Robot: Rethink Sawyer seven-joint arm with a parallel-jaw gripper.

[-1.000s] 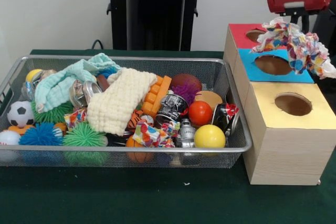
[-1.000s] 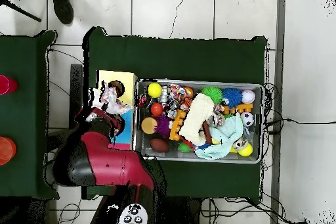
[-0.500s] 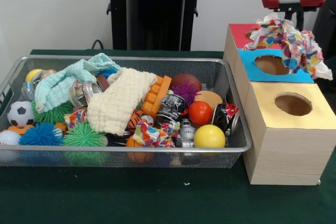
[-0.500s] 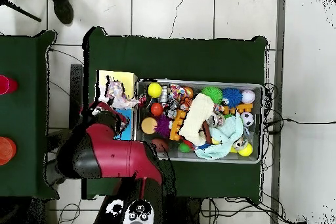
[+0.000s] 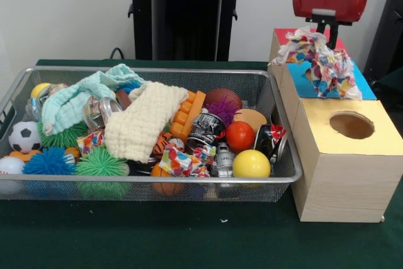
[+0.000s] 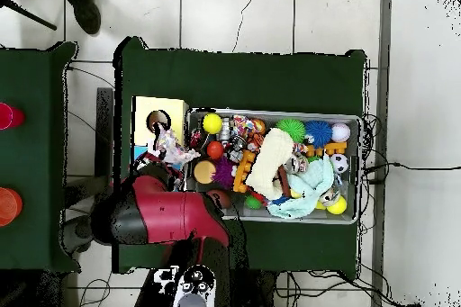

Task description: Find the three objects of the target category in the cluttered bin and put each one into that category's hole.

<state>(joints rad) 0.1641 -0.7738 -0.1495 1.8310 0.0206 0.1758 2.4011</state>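
Observation:
A multicoloured patterned cloth [image 5: 318, 61] hangs bunched from my gripper [image 5: 326, 33], which is shut on its top; the fingers themselves are buried in the fabric. The cloth dangles over the blue section [image 5: 367, 90] of the wooden sorting box and hides its hole. The red section [image 5: 283, 34] lies behind it, and the yellow section's hole [image 5: 351, 125] is uncovered in front. In the overhead view the cloth [image 6: 175, 151] is over the box [image 6: 158, 111], its edge reaching the bin's rim, just past the red arm [image 6: 162, 218].
The wire bin [image 5: 189, 179] left of the box holds a cream knit cloth [image 5: 141, 121], a mint cloth [image 5: 75, 99], another patterned cloth [image 5: 179, 160], balls, spiky balls, cans and orange bricks. A black stand [image 5: 182, 11] rises behind the bin.
The arm has carried the patterned cloth leftward in the front view, from the box's right side over the blue top towards the bin. The bin's contents have not moved.

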